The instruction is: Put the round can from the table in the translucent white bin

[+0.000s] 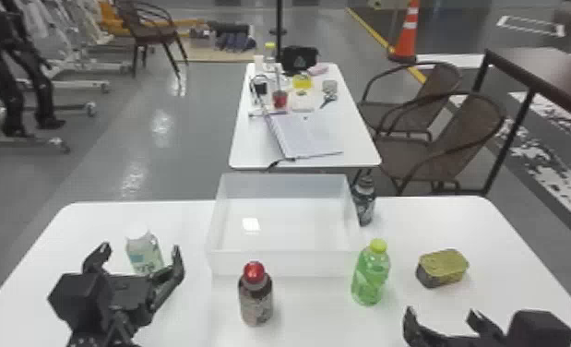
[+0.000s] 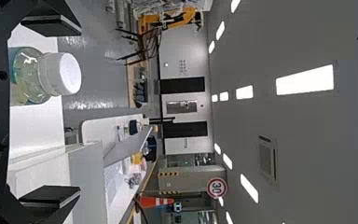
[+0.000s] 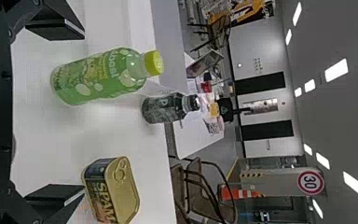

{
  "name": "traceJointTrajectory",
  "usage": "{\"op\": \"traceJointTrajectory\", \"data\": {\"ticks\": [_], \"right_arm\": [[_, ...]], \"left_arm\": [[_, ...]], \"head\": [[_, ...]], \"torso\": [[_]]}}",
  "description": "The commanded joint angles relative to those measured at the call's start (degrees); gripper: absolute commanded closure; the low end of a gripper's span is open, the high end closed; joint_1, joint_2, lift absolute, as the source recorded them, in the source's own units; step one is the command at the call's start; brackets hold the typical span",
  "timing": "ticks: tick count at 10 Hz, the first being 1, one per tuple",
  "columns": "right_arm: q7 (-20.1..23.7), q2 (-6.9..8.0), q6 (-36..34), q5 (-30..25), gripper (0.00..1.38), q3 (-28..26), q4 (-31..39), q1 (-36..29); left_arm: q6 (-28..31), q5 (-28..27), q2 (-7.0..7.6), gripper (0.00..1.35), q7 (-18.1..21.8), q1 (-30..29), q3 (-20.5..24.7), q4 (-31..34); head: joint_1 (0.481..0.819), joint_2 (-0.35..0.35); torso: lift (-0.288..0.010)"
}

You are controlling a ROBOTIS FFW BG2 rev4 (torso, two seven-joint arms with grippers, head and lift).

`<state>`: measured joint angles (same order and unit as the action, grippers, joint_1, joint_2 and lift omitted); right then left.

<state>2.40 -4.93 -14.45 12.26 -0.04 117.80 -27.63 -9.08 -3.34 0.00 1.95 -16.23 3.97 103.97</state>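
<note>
Can (image 1: 443,268) Sat Outside Bin (image 1: 279,264)

A white table (image 1: 90,221) stood on a glossy grey floor (image 1: 113,173), with a second table (image 1: 252,154) and two wicker chairs (image 1: 466,134) beyond. Printed labels wrapped the green bottle (image 1: 371,279) and the gold-topped, rounded-corner can, which lay to the bottle's right. The table held one bin, one can and four bottles. The left gripper (image 1: 140,249) and right gripper (image 1: 441,314) both had their fingers spread, clamped on nothing.
</note>
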Motion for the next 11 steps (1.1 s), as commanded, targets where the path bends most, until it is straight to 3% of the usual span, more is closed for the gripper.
{"op": "traceJointTrajectory", "data": {"ticks": [1,5,8,11], "right_arm": [[1.8,0.01,2.6,-0.4,0.13,-0.7,-2.0,-1.4],[3.2,0.36,10.0,-2.2,0.13,-2.3,-6.1,-4.6],[4.3,2.47,13.3,-1.5,0.13,-5.1,-9.6,-5.8],[6.3,2.91,13.7,-1.3,0.13,-5.8,-14.6,-5.2]], "left_arm": [[0.0,0.0,-0.15,0.11,0.0,-0.1,0.1,0.0],[0.1,0.1,-0.15,0.11,0.0,-0.1,0.2,-0.1],[0.2,0.1,-0.15,0.11,0.0,-0.1,0.2,-0.2],[0.1,0.2,-0.15,0.11,0.0,-0.1,0.1,-0.3]], "head": [[0.549,0.0],[0.549,0.0],[0.549,0.0],[0.549,0.0]], "torso": [[-0.1],[-0.1],[-0.1],[-0.1]]}}
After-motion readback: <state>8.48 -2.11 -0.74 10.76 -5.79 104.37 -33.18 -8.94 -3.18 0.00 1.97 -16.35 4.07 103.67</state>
